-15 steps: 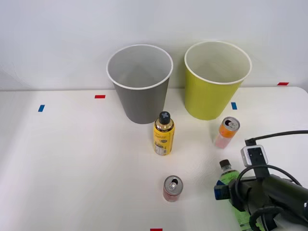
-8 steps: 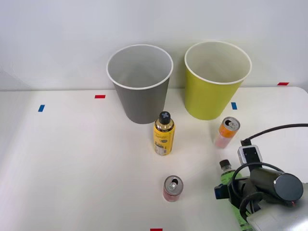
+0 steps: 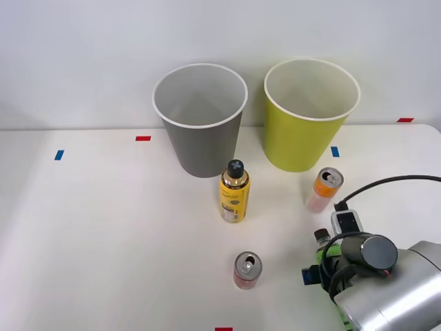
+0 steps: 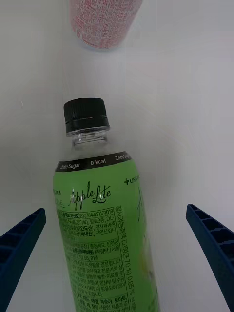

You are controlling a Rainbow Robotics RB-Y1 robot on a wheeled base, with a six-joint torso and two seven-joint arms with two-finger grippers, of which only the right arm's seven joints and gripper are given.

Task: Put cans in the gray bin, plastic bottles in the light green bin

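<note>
- Since the gray bin [image 3: 200, 124] stands far left, it is left out of the coming move (cans go there).
- The light green bin [image 3: 308, 127] is seen beyond the orange can [image 3: 324, 189].
- At near right, the green bottle [image 4: 105, 214] lies flat, its cap toward the far side.
- The right gripper [image 4: 117, 265] is spread wide and empty, straddling the bottle across its long axis.
</note>
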